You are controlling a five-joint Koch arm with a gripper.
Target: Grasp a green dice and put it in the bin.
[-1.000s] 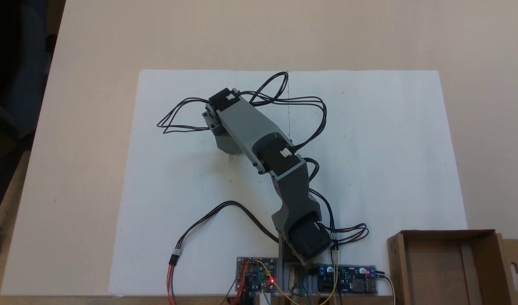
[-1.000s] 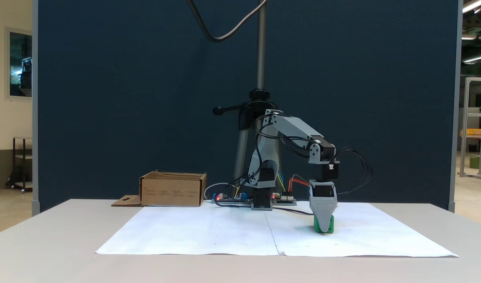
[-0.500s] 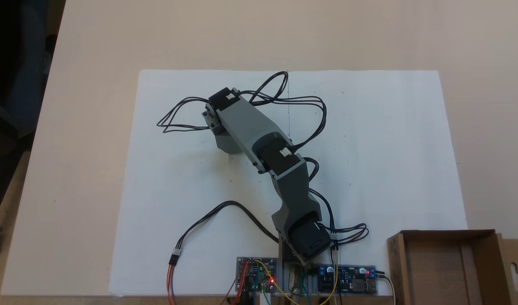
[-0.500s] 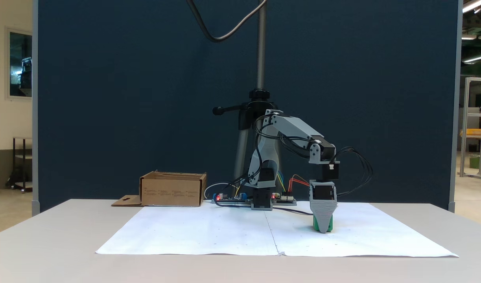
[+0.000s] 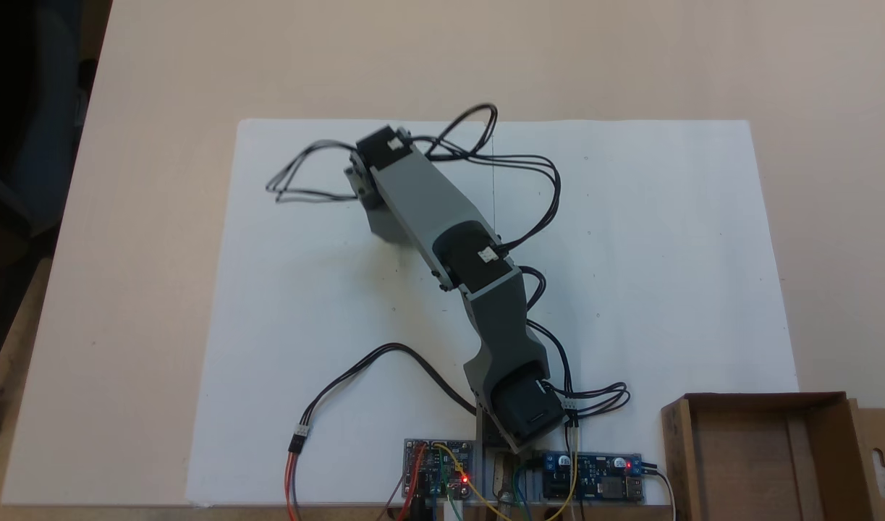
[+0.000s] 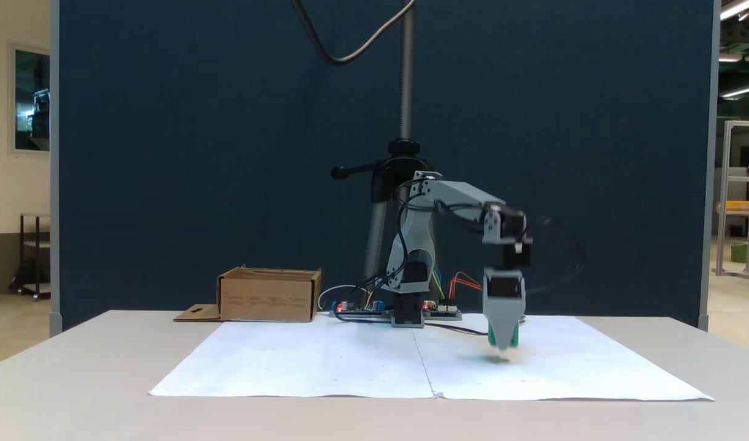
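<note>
End effector pinches the green dice, lifted clear of the white paper.

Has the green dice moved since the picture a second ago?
Yes. The green dice has risen off the white paper with the gripper; it rested on the sheet before.

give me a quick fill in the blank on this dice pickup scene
1. The small green dice sits at the tip of the grey ____.
2. The brown cardboard box holds ____ dice.
3. The white paper sheet lies on a ____ table.

Missing words: gripper; no; beige
</note>
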